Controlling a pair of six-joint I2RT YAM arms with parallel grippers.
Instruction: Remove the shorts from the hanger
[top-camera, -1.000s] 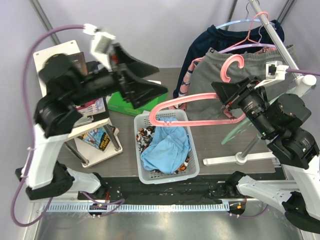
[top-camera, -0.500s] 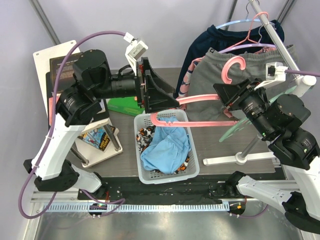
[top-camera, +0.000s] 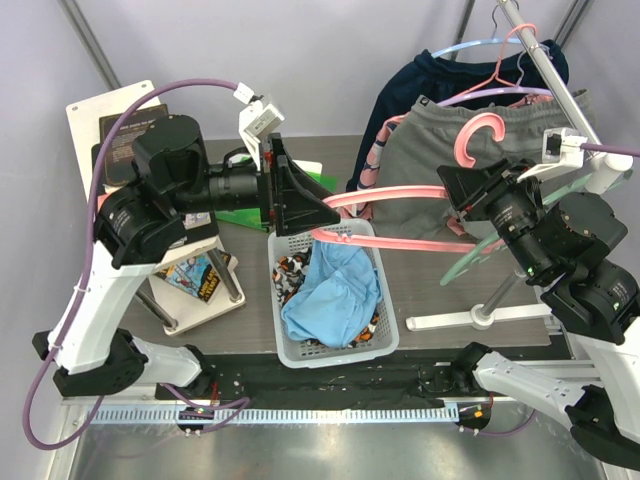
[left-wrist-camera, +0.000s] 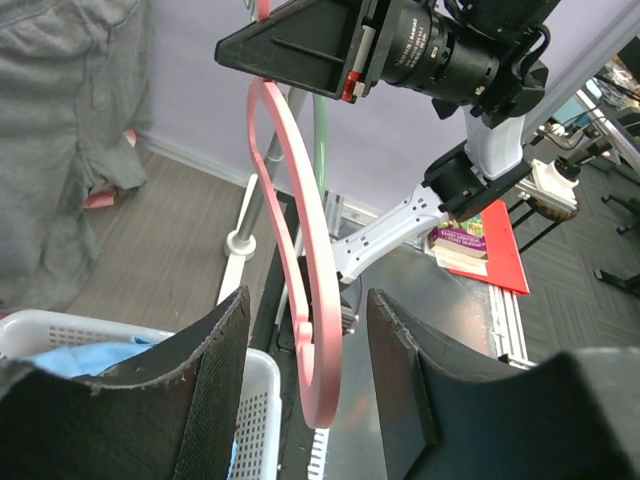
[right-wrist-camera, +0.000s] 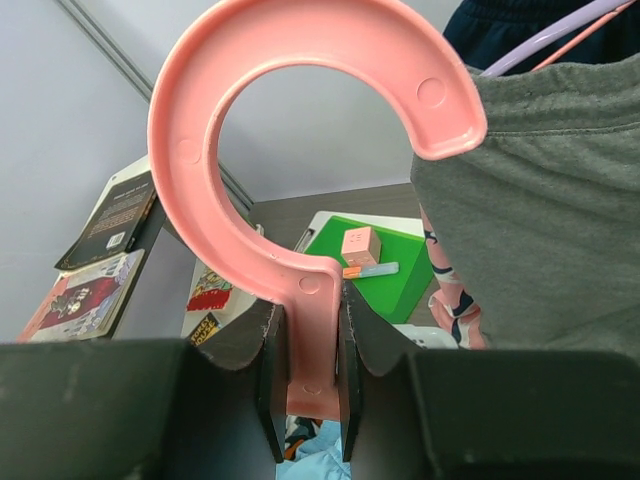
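Observation:
A bare pink hanger (top-camera: 400, 196) hangs in the air between both arms, over the white basket (top-camera: 390, 330). The light blue shorts (top-camera: 330, 295) lie in that basket on top of the camouflage shorts (top-camera: 290, 270). My right gripper (top-camera: 455, 190) is shut on the hanger's neck just below the hook (right-wrist-camera: 200, 100), pads pressed on both sides (right-wrist-camera: 312, 345). My left gripper (top-camera: 312, 205) stands open around the hanger's left end (left-wrist-camera: 318, 330), with a gap on each side of it (left-wrist-camera: 308, 310).
Grey shorts (top-camera: 430, 140) and a dark navy garment (top-camera: 440, 75) hang on the rack pole (top-camera: 550, 70) at the back right. A mint hanger (top-camera: 480, 260) dangles by the rack's base (top-camera: 480, 318). A green box (top-camera: 240, 212) and books (top-camera: 195, 275) sit left.
My left arm came down until its fingers straddle the hanger's left end, and the jaws have narrowed. The right gripper kept its hold.

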